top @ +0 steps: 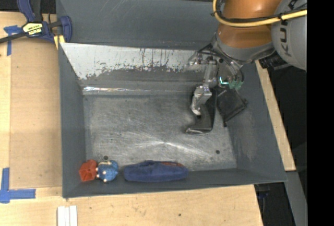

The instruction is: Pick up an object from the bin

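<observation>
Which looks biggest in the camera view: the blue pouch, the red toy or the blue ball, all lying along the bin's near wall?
1. blue pouch, clearly the largest.
2. red toy and blue ball: about alike, too close to rank.

Orange toy (88,171) touching blue toy (108,170), dark blue pouch (155,171) beside

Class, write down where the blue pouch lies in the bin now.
The blue pouch lies against the bin wall at the bottom of the camera view, just right of a small red-and-blue toy.
</observation>
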Controlling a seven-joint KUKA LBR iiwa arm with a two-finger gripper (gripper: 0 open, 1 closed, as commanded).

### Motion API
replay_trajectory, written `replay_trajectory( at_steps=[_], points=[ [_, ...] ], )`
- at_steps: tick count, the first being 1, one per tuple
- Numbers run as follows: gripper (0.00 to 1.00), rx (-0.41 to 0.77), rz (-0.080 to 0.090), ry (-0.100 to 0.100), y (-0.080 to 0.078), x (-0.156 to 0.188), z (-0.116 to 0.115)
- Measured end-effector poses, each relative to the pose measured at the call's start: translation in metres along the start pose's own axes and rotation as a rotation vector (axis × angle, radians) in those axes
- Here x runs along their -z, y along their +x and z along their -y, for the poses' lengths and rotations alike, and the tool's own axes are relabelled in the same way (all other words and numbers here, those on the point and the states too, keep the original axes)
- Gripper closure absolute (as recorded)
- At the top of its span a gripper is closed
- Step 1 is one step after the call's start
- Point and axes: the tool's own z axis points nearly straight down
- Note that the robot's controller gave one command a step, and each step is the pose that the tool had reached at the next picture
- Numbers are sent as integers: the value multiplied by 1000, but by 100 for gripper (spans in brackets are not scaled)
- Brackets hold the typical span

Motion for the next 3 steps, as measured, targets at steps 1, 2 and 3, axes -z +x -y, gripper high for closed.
replay_trajectory(
  at_steps=[1, 2, 3],
  points=[
    [0, 202, 0, 2, 42, -75, 70],
    [0, 684, 26, 1, 15, -116, 107],
    [0, 752, 1, -14, -1, -112, 120]
  ],
)
